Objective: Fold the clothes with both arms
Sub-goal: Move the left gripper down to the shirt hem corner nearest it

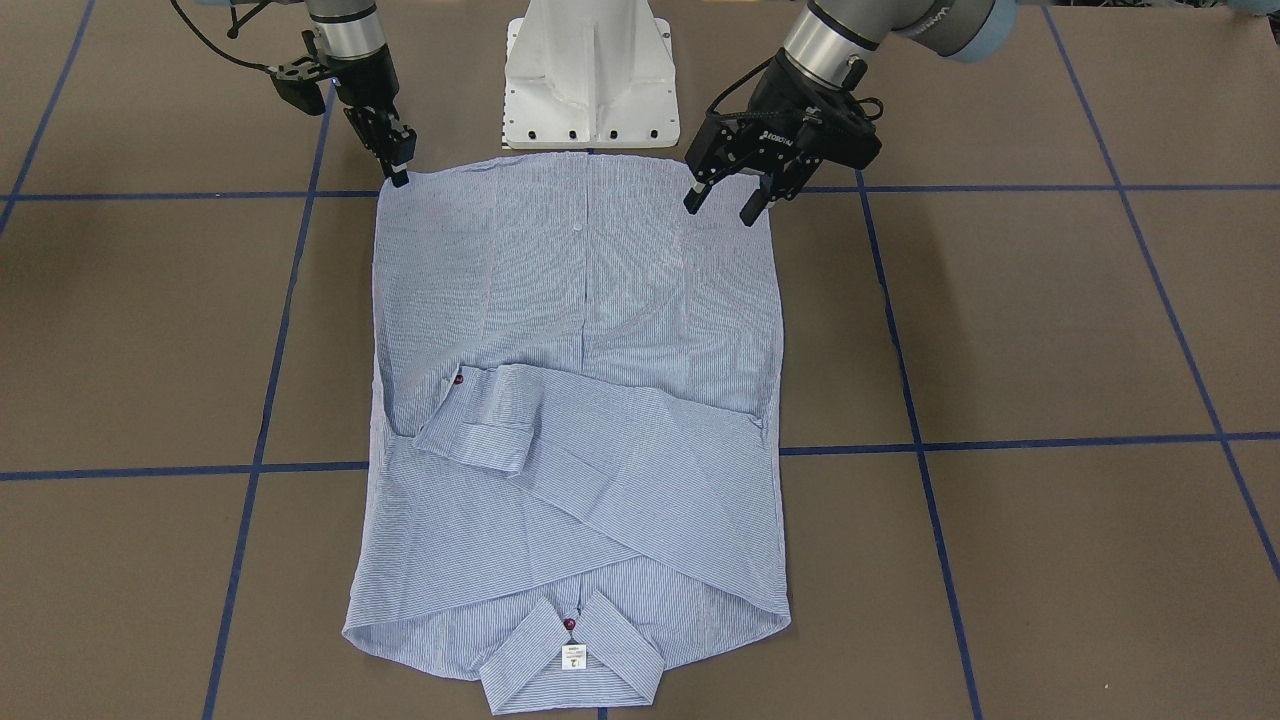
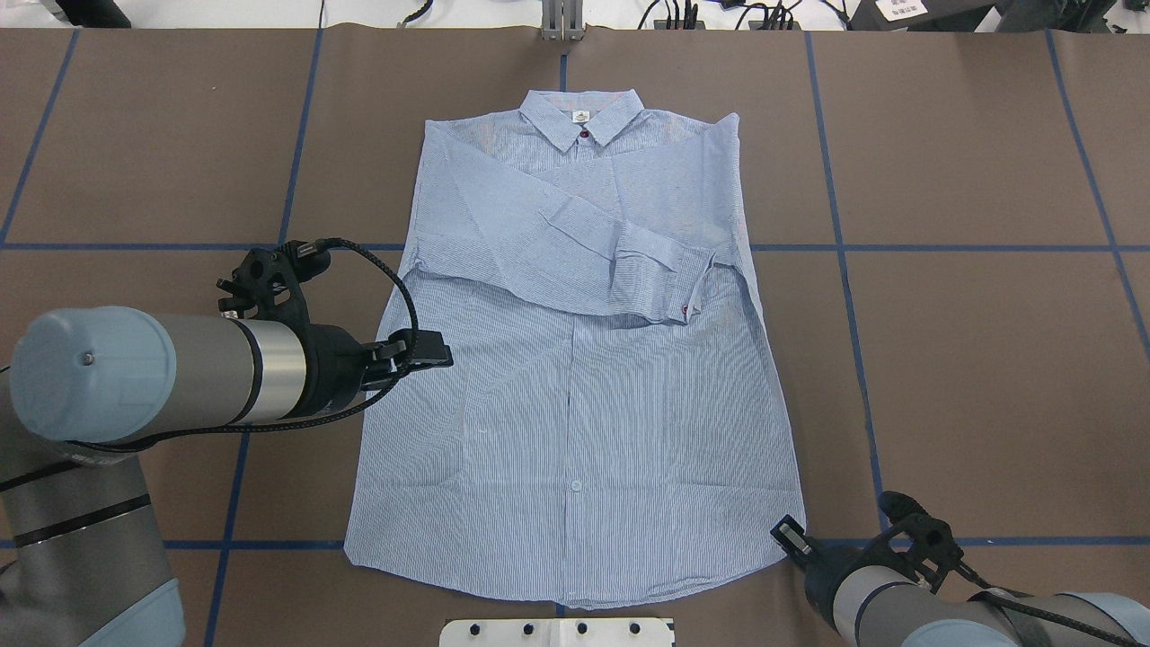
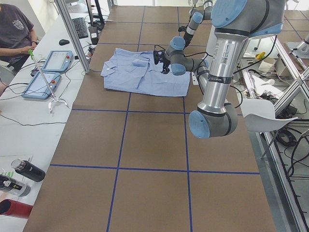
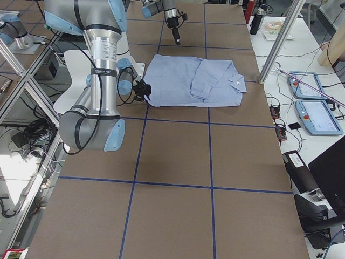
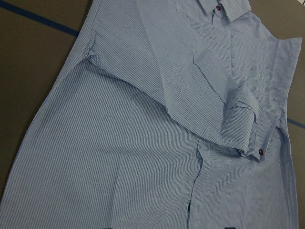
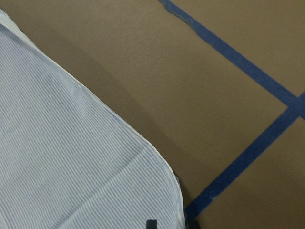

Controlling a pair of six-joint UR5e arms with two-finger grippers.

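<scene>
Brown tabletop (image 1: 1050, 330) carries the striped shirt (image 1: 600, 300), flat, hem nearest the white pedestal base (image 1: 588, 75). Either side of that base, left gripper (image 1: 722, 208) hovers, fingers apart; right gripper (image 1: 398, 170) sits at a hem corner, its fingers nearly closed.

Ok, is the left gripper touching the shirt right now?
Apart. In the exterior right view the left gripper hangs with bare table showing between its fingertips and the shirt.
</scene>
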